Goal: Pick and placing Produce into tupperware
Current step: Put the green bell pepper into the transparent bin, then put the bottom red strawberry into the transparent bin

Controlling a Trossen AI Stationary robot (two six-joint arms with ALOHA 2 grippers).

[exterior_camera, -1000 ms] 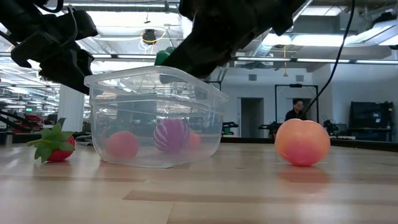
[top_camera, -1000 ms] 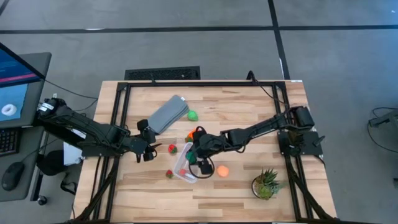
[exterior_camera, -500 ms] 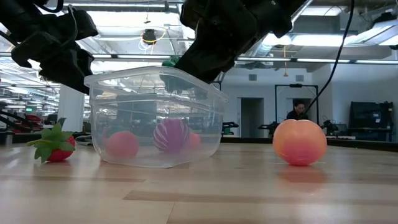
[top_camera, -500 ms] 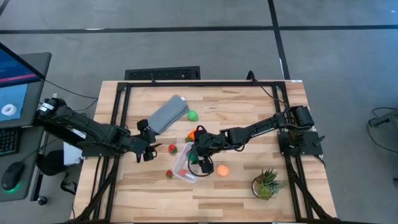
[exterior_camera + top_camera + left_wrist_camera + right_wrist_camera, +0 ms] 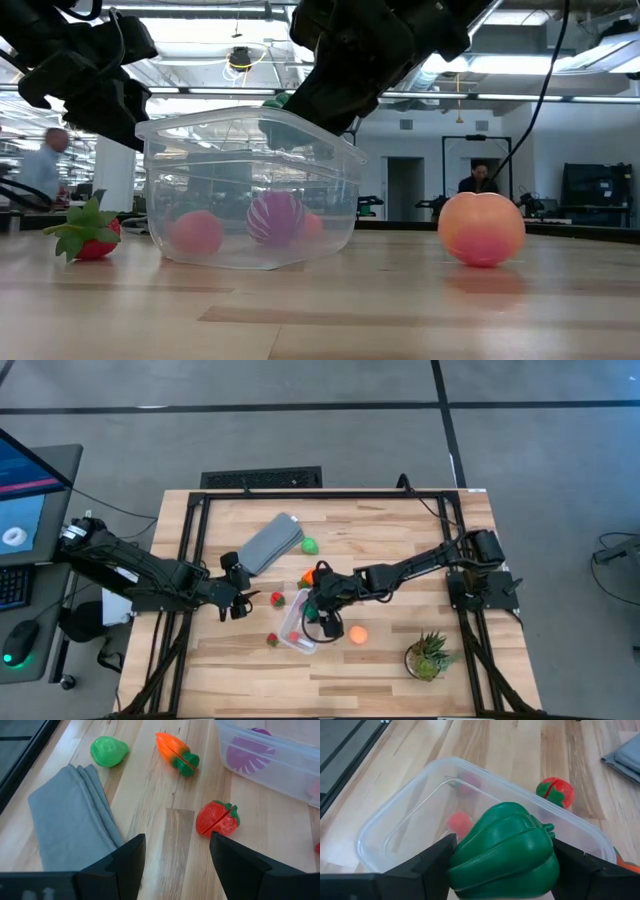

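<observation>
The right gripper [image 5: 502, 885] is clamping a dark green pepper [image 5: 506, 851] between its fingers and hanging directly above the open tupperware [image 5: 395, 827], the pepper sitting over the container's rim. The left gripper [image 5: 175, 870] is hovering above the bench [image 5: 400, 540] with its fingers spread apart and nothing between them; a red strawberry [image 5: 217, 818] is lying just ahead of it, an orange carrot [image 5: 176, 753] and a light green piece [image 5: 107, 751] farther on, and a grey folded cloth beside them.

The bench is showing pale wooden planks inside a black frame. A yellow-orange ball [image 5: 482, 228] is resting on it near the tupperware, and another strawberry [image 5: 88, 232] is lying on the container's other side. A spiky green potted plant [image 5: 430, 655] is standing at the bench corner on the right arm's side.

Inside the tupperware a purple piece [image 5: 275, 217] and two reddish pieces are lying on the bottom. Beyond the bench, two people are showing far off in a large lit room.
</observation>
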